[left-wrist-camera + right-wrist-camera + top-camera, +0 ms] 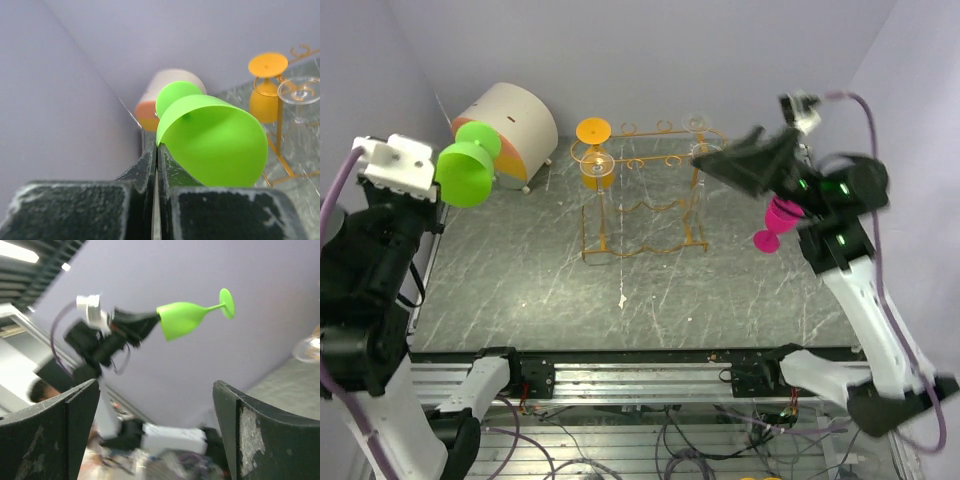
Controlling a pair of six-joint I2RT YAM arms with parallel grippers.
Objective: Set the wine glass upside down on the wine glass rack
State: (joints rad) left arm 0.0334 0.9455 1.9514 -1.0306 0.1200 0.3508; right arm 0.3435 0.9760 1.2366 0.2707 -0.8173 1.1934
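My left gripper [438, 172] is shut on the rim of a green wine glass [470, 165] and holds it on its side, high above the table's far left; the pinch shows in the left wrist view [158, 146] with the green glass [210, 140]. The orange-gold wire rack [642, 195] stands at the back middle. An orange glass [595, 150] hangs upside down at the rack's left end, and a clear glass [700, 135] at its right end. My right gripper [708, 160] is open and empty, raised beside the rack's right end [155, 405]. It faces the green glass [182, 317].
A pink wine glass [776, 222] is at the right, partly behind my right arm. A beige cylinder with an orange face [510, 125] lies at the back left. The dark marbled table [620, 290] is bounded by lilac walls.
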